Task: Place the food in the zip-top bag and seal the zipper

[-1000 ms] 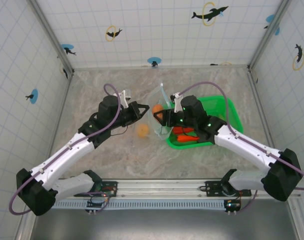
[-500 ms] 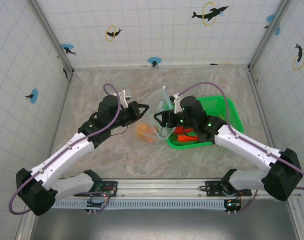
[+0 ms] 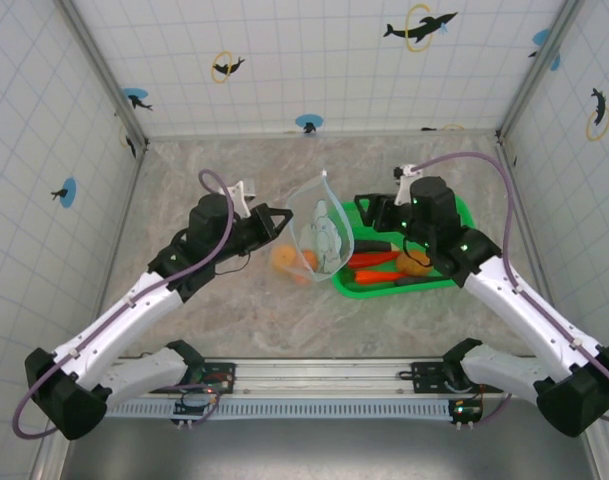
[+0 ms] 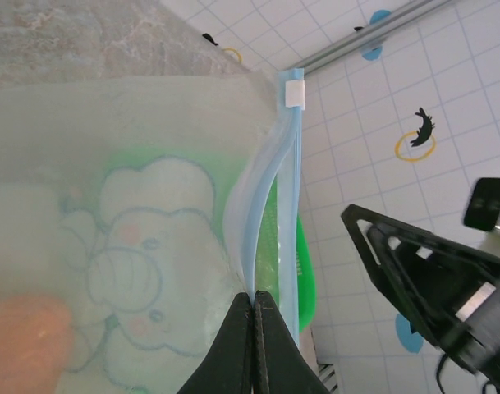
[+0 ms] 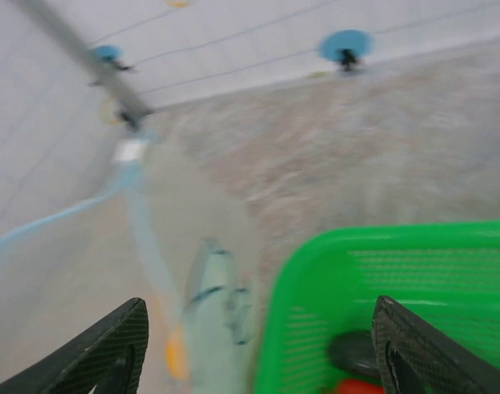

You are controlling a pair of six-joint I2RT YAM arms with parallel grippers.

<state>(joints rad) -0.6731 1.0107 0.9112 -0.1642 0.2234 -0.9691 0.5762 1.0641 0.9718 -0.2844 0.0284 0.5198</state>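
Found the left gripper (image 3: 286, 222) near the middle of the grey marbled tabletop (image 3: 204, 175), fingers pressed together on the thin light-blue zipper (image 4: 293, 189) of the clear flexible zip-top bag with the pale blue elephant print (image 3: 324, 235). Confirmed from the left wrist view: black tips met on the strip with no gap. Saw the bag hanging from that pinch, mouth parted, one lip bowed away from the other. Noted two round orange toy pieces (image 3: 292, 262) at the bag's lower end. Could not tell whether inside the film or on the tabletop behind it.

Further right, found the right gripper (image 3: 372, 208) over the far left corner of the green plastic mesh basket (image 3: 459, 215), fingers well apart and holding nothing. Placed the basket just beside the bag, between the tabletop's middle and its right edge. Made out inside it two red-orange toy carrots (image 3: 376, 262), a dark long toy piece (image 3: 372, 245) and a tan round toy piece (image 3: 414, 263).

Judged the step in hand to be fetching the next piece from the basket. Called for:
- a straight descent over one piece alone
- fingers set across a carrot's narrow width, clear of the basket wall and the neighbouring pieces
- a firm left pinch, with the mouth turned up and towards the basket
- a release just above the parted lips, without brushing the thin film and folding the opening shut
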